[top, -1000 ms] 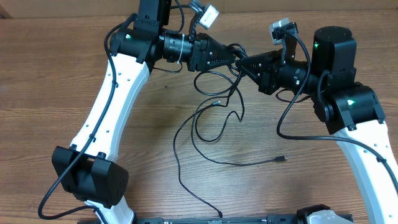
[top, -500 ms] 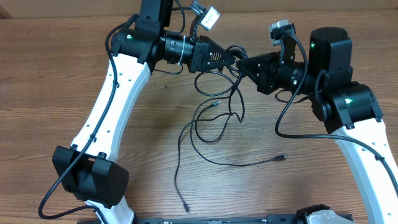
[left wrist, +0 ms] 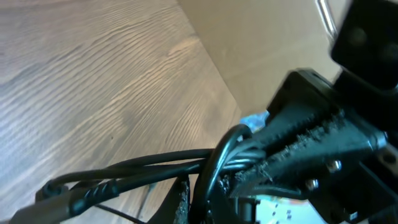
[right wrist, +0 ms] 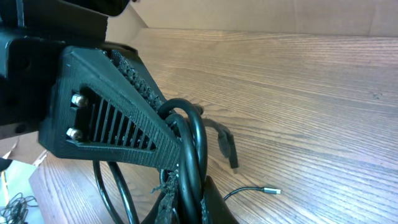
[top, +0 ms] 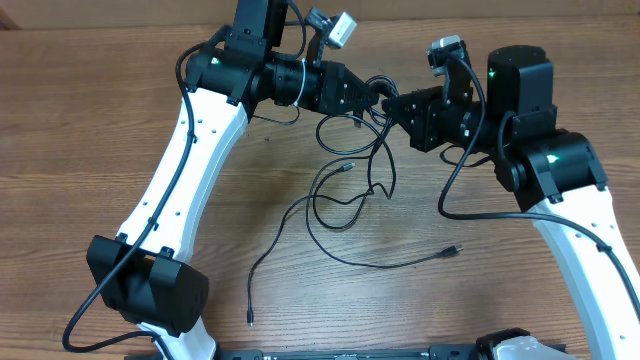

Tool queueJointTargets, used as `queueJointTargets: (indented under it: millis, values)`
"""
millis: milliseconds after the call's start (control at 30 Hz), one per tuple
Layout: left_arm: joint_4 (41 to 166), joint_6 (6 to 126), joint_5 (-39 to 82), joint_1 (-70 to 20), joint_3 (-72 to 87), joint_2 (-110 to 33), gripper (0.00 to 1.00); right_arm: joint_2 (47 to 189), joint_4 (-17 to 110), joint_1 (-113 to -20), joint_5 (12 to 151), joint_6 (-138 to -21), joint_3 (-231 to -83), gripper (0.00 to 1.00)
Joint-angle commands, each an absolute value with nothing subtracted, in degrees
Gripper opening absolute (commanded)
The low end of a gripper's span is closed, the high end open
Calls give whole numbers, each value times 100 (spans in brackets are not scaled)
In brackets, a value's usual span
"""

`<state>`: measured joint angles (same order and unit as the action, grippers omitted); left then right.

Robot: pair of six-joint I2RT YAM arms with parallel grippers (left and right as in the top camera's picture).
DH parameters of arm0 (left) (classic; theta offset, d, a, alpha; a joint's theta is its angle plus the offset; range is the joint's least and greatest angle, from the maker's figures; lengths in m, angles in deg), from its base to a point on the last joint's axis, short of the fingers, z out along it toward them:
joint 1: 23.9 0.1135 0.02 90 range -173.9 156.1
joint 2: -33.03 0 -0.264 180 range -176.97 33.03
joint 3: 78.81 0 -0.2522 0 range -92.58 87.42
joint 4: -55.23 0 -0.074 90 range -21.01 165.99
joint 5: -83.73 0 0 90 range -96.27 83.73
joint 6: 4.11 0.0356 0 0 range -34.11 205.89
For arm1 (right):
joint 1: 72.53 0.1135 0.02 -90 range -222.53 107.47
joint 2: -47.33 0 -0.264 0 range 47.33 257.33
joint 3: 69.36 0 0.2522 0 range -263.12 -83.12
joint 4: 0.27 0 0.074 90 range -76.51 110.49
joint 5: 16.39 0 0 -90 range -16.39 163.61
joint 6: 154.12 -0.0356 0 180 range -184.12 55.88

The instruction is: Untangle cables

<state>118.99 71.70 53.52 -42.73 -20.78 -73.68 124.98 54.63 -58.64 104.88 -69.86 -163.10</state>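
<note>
Both the left end effector [top: 368, 95] and right end effector [top: 392, 104] are pinched shut on the cables [top: 312, 200] where they bunch above the desk [top: 90, 130], so pulling apart could cinch them tighter or let one slip free.

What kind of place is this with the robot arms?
Likely a robotics lab or test workshop: a white left arm and right arm stand at a wooden table, working on thin black cables.
</note>
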Motion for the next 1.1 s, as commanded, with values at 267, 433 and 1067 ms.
queueJointTargets:
  millis: [267, 433, 1067]
  values:
    - [11993, 5308, 3675, -4032, -2192, -7217, 4, 12397, 5559, -5910, 10313, -6830, -16420, 4]
    - [12036, 5329, 3667, -4030, -2192, -7217, 4, 12397, 5538, -5910, 10195, -6833, -16420, 4]
    - [12644, 3157, 2416, -4019, -2192, -7217, 4, 12397, 5518, -5910, 10060, -6837, -16420, 4]
